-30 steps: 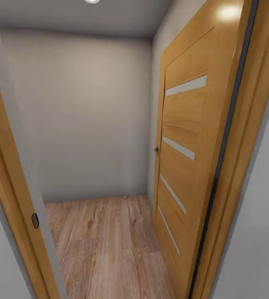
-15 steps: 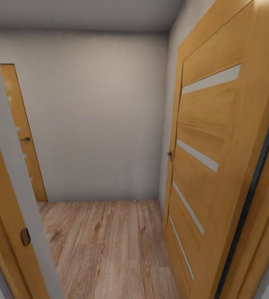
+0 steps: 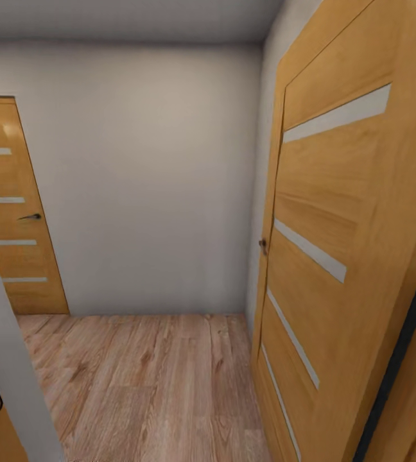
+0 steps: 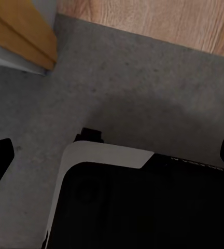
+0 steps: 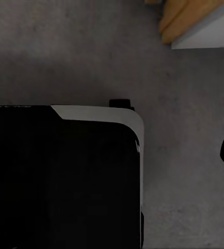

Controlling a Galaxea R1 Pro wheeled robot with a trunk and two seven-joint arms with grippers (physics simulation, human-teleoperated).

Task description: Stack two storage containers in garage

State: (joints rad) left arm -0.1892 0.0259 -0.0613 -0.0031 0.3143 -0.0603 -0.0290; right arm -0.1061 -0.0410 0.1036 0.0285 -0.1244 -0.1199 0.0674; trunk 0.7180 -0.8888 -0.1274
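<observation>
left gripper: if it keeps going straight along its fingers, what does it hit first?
Probably the robot's own black-and-white base, directly under the left gripper; beyond it lies grey concrete floor. Depth is unclear.

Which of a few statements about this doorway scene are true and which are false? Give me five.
1. The open door near the robot's right is orange wood with pale horizontal strips. True.
2. The floor of the hallway ahead is dark grey concrete. False: it is light wood planks.
3. A second orange door stands closed on the left side of the hallway. True.
4. A red-orange storage container sits on the hallway planks. False: the planks in the head view carry no container.
5. In the left wrist view the robot's base is over grey concrete that meets wood planks at a threshold. True.
</observation>
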